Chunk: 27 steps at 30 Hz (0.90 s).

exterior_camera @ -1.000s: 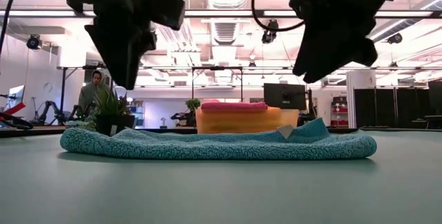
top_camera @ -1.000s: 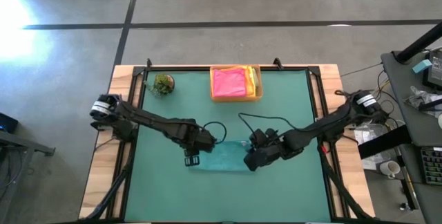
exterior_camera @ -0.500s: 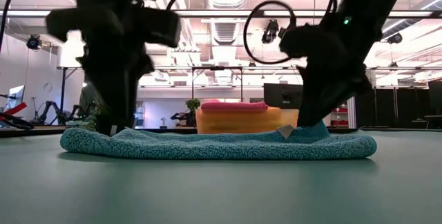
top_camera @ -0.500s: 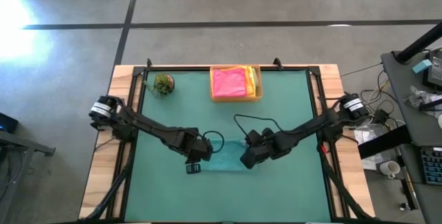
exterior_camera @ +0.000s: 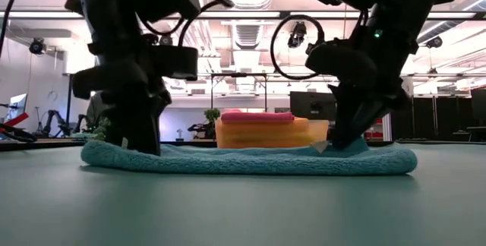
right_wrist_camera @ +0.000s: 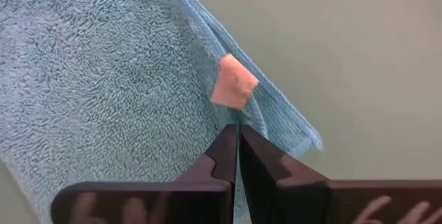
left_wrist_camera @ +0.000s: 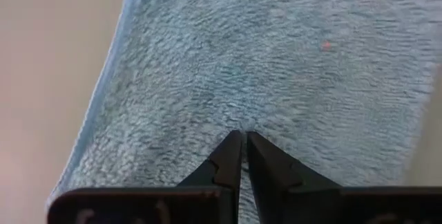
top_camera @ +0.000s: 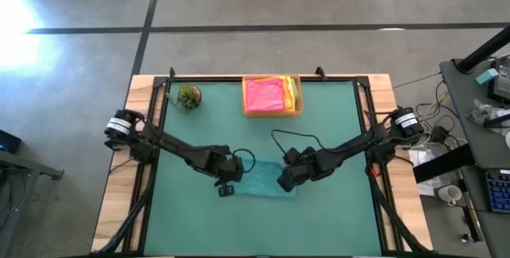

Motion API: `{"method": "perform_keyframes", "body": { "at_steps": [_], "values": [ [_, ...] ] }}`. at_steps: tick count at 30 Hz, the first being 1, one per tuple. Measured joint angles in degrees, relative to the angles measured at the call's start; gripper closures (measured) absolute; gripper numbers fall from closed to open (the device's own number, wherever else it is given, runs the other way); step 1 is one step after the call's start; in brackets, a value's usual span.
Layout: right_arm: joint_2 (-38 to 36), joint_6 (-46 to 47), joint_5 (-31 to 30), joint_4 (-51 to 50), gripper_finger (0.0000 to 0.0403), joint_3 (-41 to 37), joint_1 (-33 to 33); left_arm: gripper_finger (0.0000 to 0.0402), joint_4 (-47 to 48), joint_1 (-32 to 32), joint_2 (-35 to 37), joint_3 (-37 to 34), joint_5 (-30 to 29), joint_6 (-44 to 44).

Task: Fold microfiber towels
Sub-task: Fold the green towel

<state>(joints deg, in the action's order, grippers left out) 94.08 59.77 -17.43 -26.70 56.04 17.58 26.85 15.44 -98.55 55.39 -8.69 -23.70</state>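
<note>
A teal microfiber towel (top_camera: 260, 185) lies flat on the green table mat, long from left to right (exterior_camera: 250, 161). My left gripper (top_camera: 229, 185) is down on its left end, fingers shut (left_wrist_camera: 244, 135). My right gripper (top_camera: 284, 183) is down on its right end, shut beside a small tan tag (right_wrist_camera: 235, 89). At the far middle, folded pink (top_camera: 264, 95) and yellow (top_camera: 290, 91) towels lie in an orange tray (top_camera: 271, 112). My left gripper pinches the pile of the towel's top face (left_wrist_camera: 243, 126) a little in from its left edge, between two shut fingers. They come steeply from above. The towel stays flat on the table; how many layers they hold does not show. My right gripper is shut on the towel's edge (right_wrist_camera: 243, 117) just below the tan tag, near the right end. The fingers slant down from above and from the right. The towel lies on the table there; one layer or several, I cannot tell.
A small green plant ball (top_camera: 189, 96) sits at the far left of the mat. Black rails (top_camera: 163, 91) frame the mat's sides and far edge. Bare mat (top_camera: 263, 226) lies in front of the towel.
Both grippers have come down onto the teal towel and shut, the left on its left end, the right by the tag. The towel's left end has drawn in a little toward the middle; the rest still lies flat.
</note>
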Motion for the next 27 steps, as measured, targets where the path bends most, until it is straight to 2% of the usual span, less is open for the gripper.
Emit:
{"method": "perform_keyframes", "body": {
  "at_steps": [6, 14, 20, 24, 27],
  "values": [
    [0.0, 3.4, 3.05, 0.03, 0.0394, -1.13, 0.0, 0.0389, -1.34, -2.97, -0.21, -1.96, -2.0, 1.91],
    [0.0, 3.9, 7.95, 3.05, 0.0394, -1.41, 0.32, 0.0389, -2.2, -9.54, -0.86, -1.44, -13.3, 14.11],
    [-0.98, 1.2, 8.41, 3.16, 0.0394, 0.38, 0.55, 0.0388, 2.45, -12.98, 0.79, 1.11, -13.35, 15.19],
    [-3.32, 0.69, 7.45, 2.95, 0.0394, 0.89, 0.55, 0.0388, 4.06, -12.08, 3.71, 3.19, -12.57, 13.93],
    [-5.8, 0.69, 4.59, 2.92, 0.0394, 0.93, 0.68, 0.0388, 0.92, -10.09, 5.85, 4.37, -10.14, 9.28]
  ]
}}
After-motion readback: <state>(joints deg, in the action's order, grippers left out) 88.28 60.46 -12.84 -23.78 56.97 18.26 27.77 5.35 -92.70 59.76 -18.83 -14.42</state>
